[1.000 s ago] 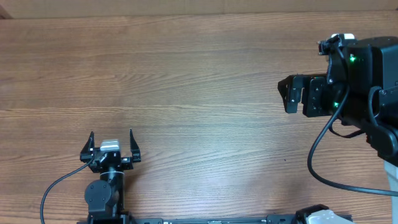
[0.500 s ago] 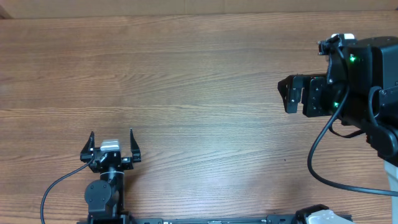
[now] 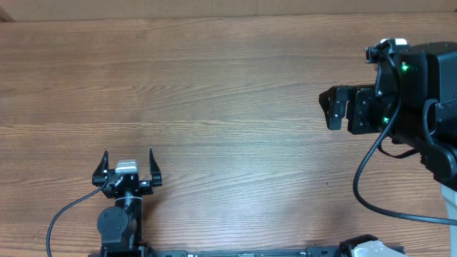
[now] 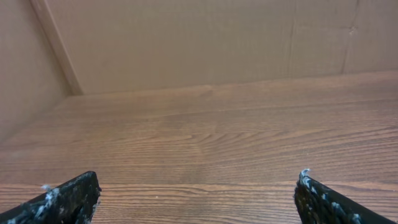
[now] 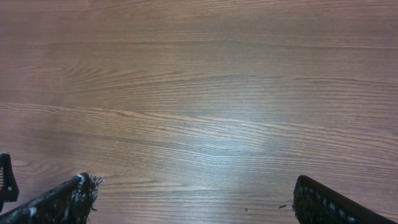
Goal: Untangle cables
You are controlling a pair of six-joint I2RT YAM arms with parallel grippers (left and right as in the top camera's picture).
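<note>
Comparing with a second ago, nothing has moved: the left hand sits spread wide at the near edge of the bench, the right hand spread wide at the right side; where the cables lie I cannot tell.

Bare table lies wide between the left tool and the right tool, free for passing. A cardboard wall closes the far edge, and the right arm's black wire loops over the right side.
</note>
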